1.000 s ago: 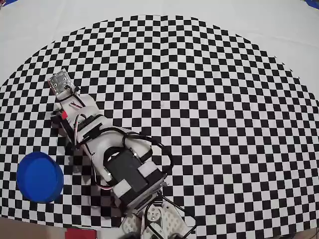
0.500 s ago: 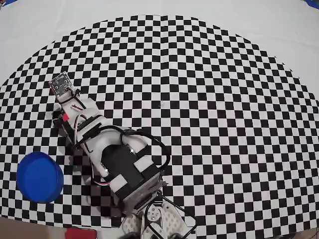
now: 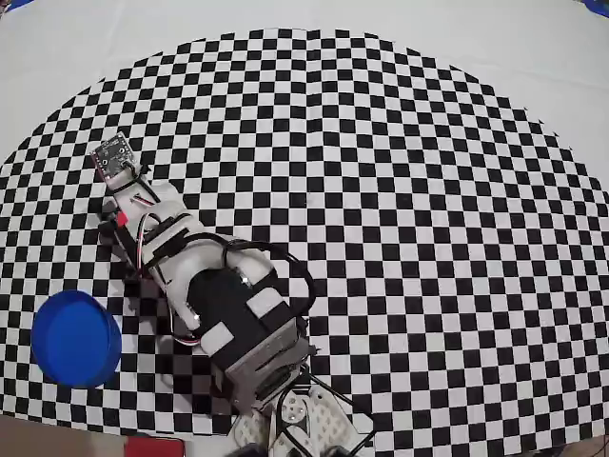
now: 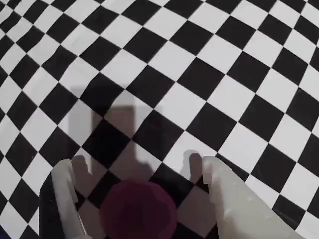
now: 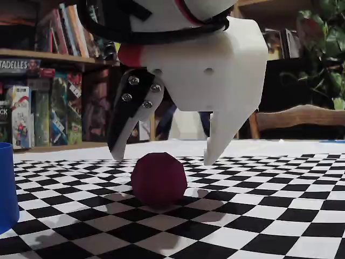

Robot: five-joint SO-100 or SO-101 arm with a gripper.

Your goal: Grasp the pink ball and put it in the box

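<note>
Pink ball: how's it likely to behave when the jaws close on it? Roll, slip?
The pink ball looks roundish but faceted and rests free on the flat checkered mat, so an off-centre touch would probably send it rolling. The open gripper straddles it from above with jaws apart; its faceted surface may squirt out unless the pinch lands near mid-height. It looks light.

You can't see the ball from overhead, the arm (image 3: 205,286) covers it. Wrist view crops the ball (image 4: 138,211) at the bottom; box (image 5: 6,186) is cut off left.
</note>
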